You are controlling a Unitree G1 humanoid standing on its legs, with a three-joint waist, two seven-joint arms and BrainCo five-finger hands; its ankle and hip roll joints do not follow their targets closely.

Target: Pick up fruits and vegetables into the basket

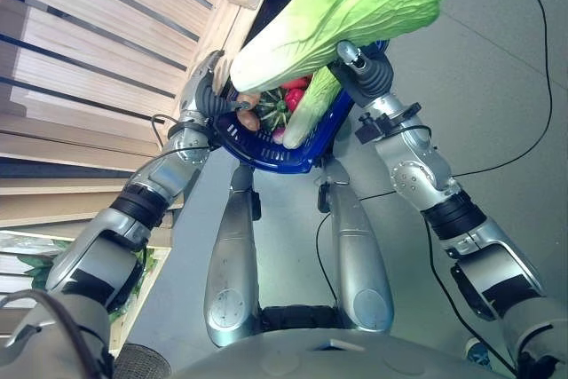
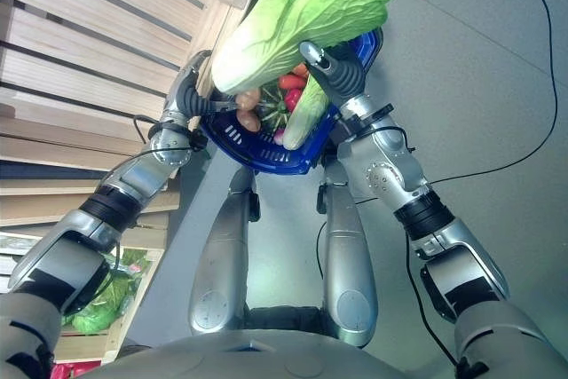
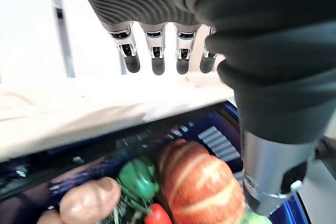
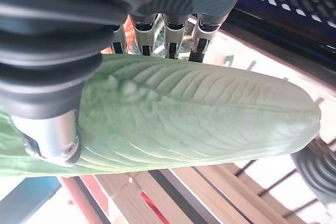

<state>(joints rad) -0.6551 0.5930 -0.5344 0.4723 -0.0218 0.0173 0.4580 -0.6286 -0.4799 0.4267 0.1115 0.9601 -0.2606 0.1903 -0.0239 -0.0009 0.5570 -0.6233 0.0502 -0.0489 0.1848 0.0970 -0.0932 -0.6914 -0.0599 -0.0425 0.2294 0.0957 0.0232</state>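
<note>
Both arms raised forward, hands level with each other.
Left arm reaching up from lower left, bent at the elbow; left hand [image 1: 211,93] at the rim of the blue basket [image 1: 293,159], fingers [image 3: 156,56] held out open in a row with dark tips free in the wrist view; right arm rising from lower right, wrist under its dark ribbed cover; right hand [image 4: 157,24] closed round the pale green cabbage [image 4: 199,114], thumb over its upper side, fingers [image 4: 50,140] under it.
</note>
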